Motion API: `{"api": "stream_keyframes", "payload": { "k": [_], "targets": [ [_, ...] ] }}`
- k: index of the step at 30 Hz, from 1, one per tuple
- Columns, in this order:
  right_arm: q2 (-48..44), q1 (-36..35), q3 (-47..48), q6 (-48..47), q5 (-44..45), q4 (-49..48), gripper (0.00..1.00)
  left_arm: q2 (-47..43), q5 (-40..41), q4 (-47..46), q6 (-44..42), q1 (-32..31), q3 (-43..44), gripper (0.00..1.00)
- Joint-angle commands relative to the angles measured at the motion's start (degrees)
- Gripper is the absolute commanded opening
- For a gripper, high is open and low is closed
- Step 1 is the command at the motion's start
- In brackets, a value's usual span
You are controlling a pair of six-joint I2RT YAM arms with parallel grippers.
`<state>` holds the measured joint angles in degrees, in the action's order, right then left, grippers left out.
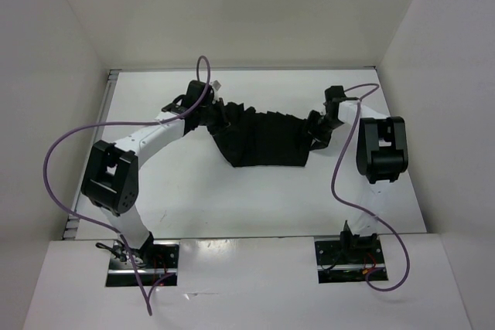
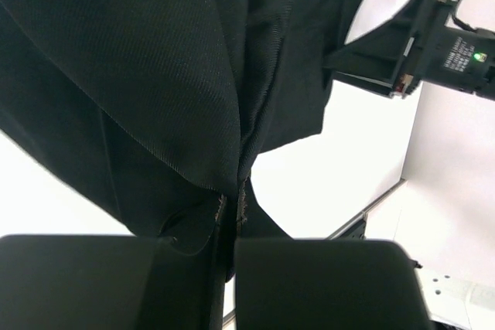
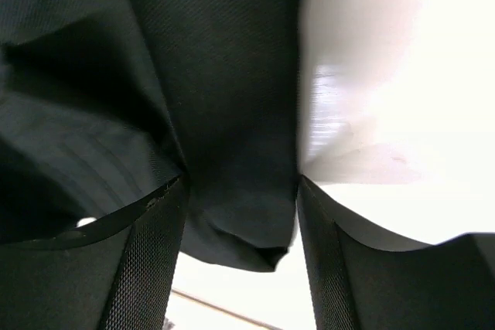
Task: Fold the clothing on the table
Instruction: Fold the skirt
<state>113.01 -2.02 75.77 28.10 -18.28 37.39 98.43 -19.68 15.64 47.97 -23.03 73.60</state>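
black clothing (image 1: 263, 141) is strung between your two arms over the middle of the white worktop (image 1: 232, 206). your left pincer (image 2: 228, 229) is pinching its edge tight, your right pincer (image 3: 241, 191) sits spread with fabric between the fingers.

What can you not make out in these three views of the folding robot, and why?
Top external: left gripper and right gripper merge, black on black, with the clothing; jaw positions unreadable.
Left wrist: the clothing overflows the frame, so its outline is cut off.
Right wrist: the clothing blocks most of the view; the table is blurred white glare.
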Motion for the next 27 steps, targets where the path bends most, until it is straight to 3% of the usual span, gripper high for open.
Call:
{"api": "stream_keyframes", "payload": {
  "k": [1,6,11,27],
  "targets": [
    [3.6,-2.2,0.9,-1.2,-2.5,-1.1,0.61,1.3,-1.4,-1.3,-0.8,-1.8,4.0,0.00],
    [5.3,-5.3,0.3,-0.6,-7.6,-4.2,0.52,4.7,-1.4,-1.3,-0.2,-3.7,7.9,0.00],
    [5.9,-9.0,0.3,1.7,-10.6,-5.4,0.34,8.4,-0.9,-0.3,-0.2,-6.4,13.7,0.00],
    [5.9,-9.8,-0.2,3.4,-11.9,-8.2,0.27,21.8,-3.7,-0.3,6.0,-14.0,25.0,0.00]
  ]
}}
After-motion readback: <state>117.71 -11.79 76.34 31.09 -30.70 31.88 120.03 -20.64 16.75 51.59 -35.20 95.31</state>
